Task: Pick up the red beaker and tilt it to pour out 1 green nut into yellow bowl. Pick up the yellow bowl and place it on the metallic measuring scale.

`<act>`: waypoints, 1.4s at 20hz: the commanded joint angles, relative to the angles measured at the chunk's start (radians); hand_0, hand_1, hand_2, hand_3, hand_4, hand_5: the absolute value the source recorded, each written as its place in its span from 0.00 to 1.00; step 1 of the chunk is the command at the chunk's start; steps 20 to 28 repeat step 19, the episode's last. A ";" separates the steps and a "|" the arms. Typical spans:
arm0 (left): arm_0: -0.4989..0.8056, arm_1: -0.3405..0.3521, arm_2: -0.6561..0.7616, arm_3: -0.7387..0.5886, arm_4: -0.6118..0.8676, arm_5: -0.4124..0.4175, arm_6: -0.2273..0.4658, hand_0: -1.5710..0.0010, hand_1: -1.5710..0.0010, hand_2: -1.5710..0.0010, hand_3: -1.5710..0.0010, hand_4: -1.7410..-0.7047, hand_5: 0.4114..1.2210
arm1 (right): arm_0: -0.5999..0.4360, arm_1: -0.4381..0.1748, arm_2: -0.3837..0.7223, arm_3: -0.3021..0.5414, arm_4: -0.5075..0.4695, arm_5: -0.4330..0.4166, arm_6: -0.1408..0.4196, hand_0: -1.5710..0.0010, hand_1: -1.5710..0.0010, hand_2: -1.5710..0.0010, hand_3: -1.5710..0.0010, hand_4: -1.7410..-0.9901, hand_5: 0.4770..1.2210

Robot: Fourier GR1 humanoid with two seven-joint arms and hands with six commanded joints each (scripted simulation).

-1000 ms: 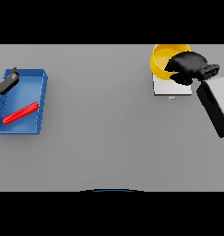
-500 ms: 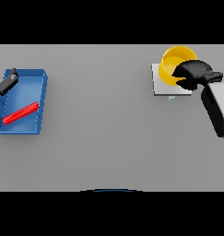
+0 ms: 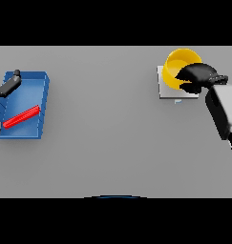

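The yellow bowl sits on the metallic scale at the far right of the table. My right hand reaches in from the right, with its fingers over the bowl's near right rim and its thumb below, curled on the rim. The red beaker lies on its side in the blue tray at the far left. My left hand hovers over the tray's far left edge, fingers straight, holding nothing. No green nut can be made out.
The blue tray takes up the left edge of the grey table. The scale and bowl stand near the table's back right.
The bowl has shifted a little to the right and settled over the scale. My right hand has moved slightly right and toward me with it. The left hand has barely moved.
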 commanded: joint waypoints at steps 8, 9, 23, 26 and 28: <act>-0.002 -0.007 0.000 0.017 -0.004 0.011 0.001 1.00 1.00 1.00 1.00 0.98 0.31 | -0.016 -0.009 0.041 0.006 0.041 0.009 -0.049 0.83 0.85 0.81 0.70 0.25 0.56; 0.000 -0.008 0.000 0.020 -0.003 0.011 -0.004 1.00 1.00 1.00 1.00 0.98 0.31 | -0.021 -0.002 0.042 0.016 0.044 0.007 -0.046 0.87 0.88 0.84 0.73 0.25 0.54; -0.006 -0.003 0.002 0.014 0.001 0.003 -0.008 1.00 1.00 1.00 1.00 0.98 0.31 | -0.027 -0.004 0.022 0.056 0.030 0.025 -0.021 0.99 0.99 0.98 0.91 0.35 0.35; -0.006 -0.003 0.002 0.014 0.001 0.003 -0.008 1.00 1.00 1.00 1.00 0.98 0.31 | -0.027 -0.004 0.022 0.056 0.030 0.025 -0.021 0.99 0.99 0.98 0.91 0.35 0.35; -0.006 -0.003 0.002 0.014 0.001 0.003 -0.008 1.00 1.00 1.00 1.00 0.98 0.31 | -0.027 -0.004 0.022 0.056 0.030 0.025 -0.021 0.99 0.99 0.98 0.91 0.35 0.35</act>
